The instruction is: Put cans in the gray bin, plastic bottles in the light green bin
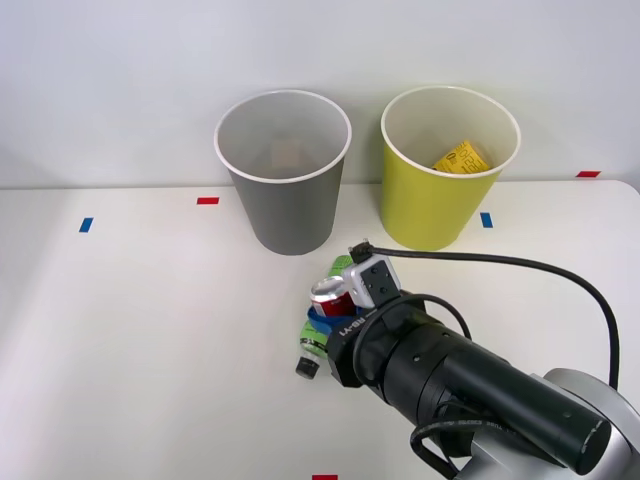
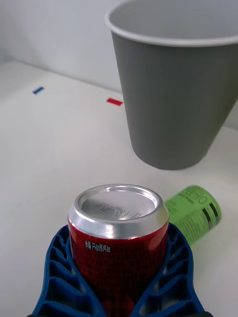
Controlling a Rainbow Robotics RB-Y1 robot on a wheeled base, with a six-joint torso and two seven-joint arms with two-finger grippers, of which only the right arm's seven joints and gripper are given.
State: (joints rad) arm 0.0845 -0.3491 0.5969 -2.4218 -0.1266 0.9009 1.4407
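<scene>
- Front view: the red can is pinched by the right gripper over the white table, its silver end turned toward the bins.
- The green bottle is seen lying on the table just under the gripper, black cap pointing back toward the robot.
- The gray bin is set just beyond the gripper; the light green bin, holding something yellow, stands beyond and to its right.
- Right wrist view: the can is clasped between the blue ribbed fingers, silver end up.
- The bottle lies just beside the can, and the gray bin rises ahead.
</scene>
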